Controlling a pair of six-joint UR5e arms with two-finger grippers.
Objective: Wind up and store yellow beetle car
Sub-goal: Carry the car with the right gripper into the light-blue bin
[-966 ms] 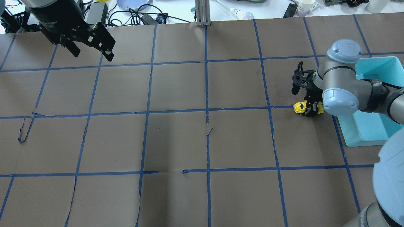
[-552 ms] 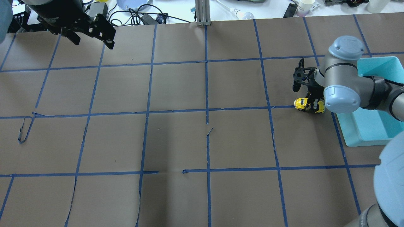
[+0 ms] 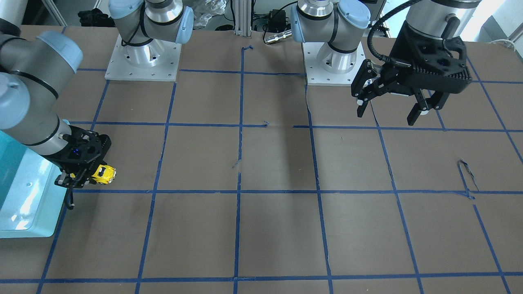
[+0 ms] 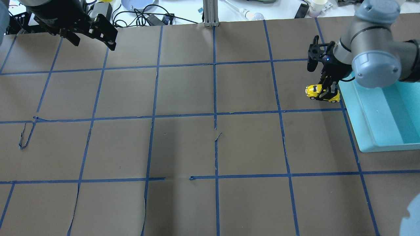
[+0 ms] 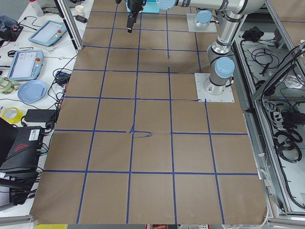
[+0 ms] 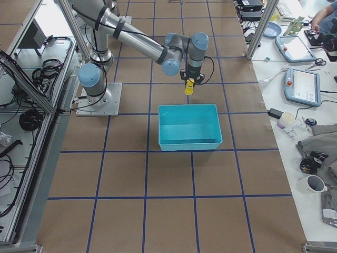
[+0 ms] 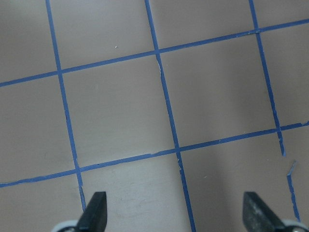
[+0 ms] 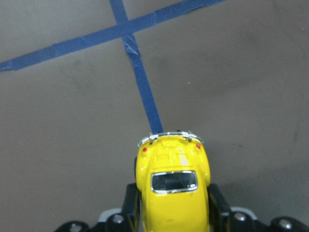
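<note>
The yellow beetle car [image 4: 322, 92] is held between the fingers of my right gripper [image 4: 328, 92], off the brown table, just left of the teal bin [image 4: 352, 108]. The right wrist view shows the car [image 8: 173, 181] clamped at its sides, one end sticking out over a blue tape cross. The car also shows in the front view [image 3: 103, 173] and in the exterior right view [image 6: 189, 87]. My left gripper [image 4: 94, 44] is open and empty, raised over the table's far left corner. Its spread fingertips [image 7: 94, 212] show in the left wrist view.
The teal bin [image 3: 24, 212] stands at the table's right end and looks empty [image 6: 189, 146]. Brown paper with a blue tape grid covers the table. Cables, a blue plate [image 4: 137, 4] and a cup [image 4: 317, 6] lie beyond the far edge.
My right gripper has lifted the car off the tape line almost straight up, alongside the bin. My left gripper has drawn back toward the far edge.
</note>
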